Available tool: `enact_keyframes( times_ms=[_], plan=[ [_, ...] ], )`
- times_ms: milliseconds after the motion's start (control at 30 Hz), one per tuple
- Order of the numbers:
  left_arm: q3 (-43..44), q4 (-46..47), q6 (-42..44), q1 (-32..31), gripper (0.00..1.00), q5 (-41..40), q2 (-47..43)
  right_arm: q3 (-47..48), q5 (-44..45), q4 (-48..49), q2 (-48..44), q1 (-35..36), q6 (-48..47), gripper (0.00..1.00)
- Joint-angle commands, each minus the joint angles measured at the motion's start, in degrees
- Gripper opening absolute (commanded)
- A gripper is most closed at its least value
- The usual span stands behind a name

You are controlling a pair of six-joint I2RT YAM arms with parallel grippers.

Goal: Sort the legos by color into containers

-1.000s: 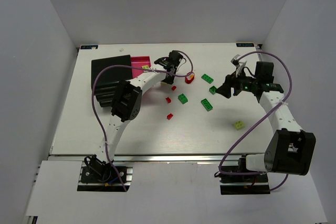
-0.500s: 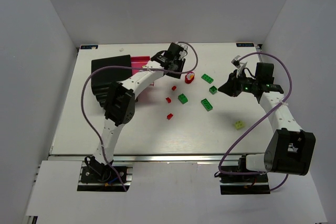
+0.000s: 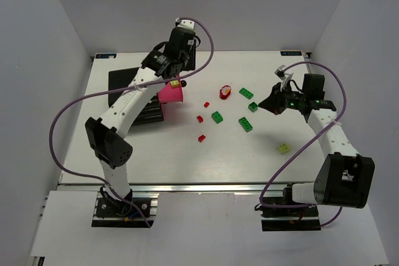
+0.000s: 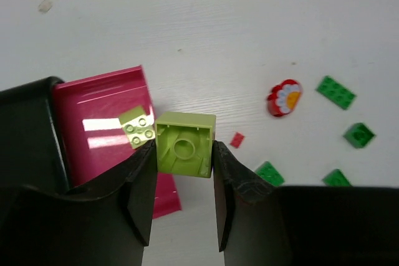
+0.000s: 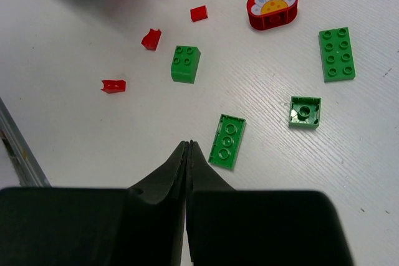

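While the left hand [image 4: 184,157] pinches a lime-green square brick [image 4: 185,134] by two opposite sides, hollow underside toward its wrist camera, we enter that brick as held above the right edge of the pink box [image 4: 87,104], partly over the white surface [image 4: 262,42]; a smaller lime brick [image 4: 138,126] lies in that box; the black box [image 4: 25,135] adjoins on its left.

Advice, in our judgement: carry the brick further over the pink floor before spreading the fingers, lest it strike the rim and bounce out; we see nothing in the way.

Right hand [image 5: 188,149]: pressed together, holding nothing, above the surface just beside a long green brick [image 5: 227,141].

Loose on the surface: red flower piece [image 5: 273,6]; green two-by-four plate [image 5: 336,54]; upturned green square brick [image 5: 305,111]; green two-by-two brick [image 5: 186,63]; three small red pieces [image 5: 151,38].
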Motion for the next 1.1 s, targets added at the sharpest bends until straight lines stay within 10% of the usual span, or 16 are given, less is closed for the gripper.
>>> enact_keyframes(
  times_ms=[0,500,867,1067],
  plan=[
    [2.44,-10.95,-0.86,0.73,0.0,-7.71,5.83,-0.53,-1.06,2.02,-0.11,0.48,0.88,0.0],
    [-3.44,-10.89,-1.92,3.71,0.07,-9.74,5.67,-0.7,-0.88,2.2,0.15,0.74,0.97,0.06],
    [-7.92,-10.0,-1.3,4.24,0.64,-9.3,2.07,-0.61,-0.8,1.94,1.03,0.92,0.62,0.21],
    [-6.08,-8.96,-0.07,4.24,0.73,-6.15,-1.97,0.09,-2.02,-0.17,2.08,1.79,-1.66,0.42]
  ],
)
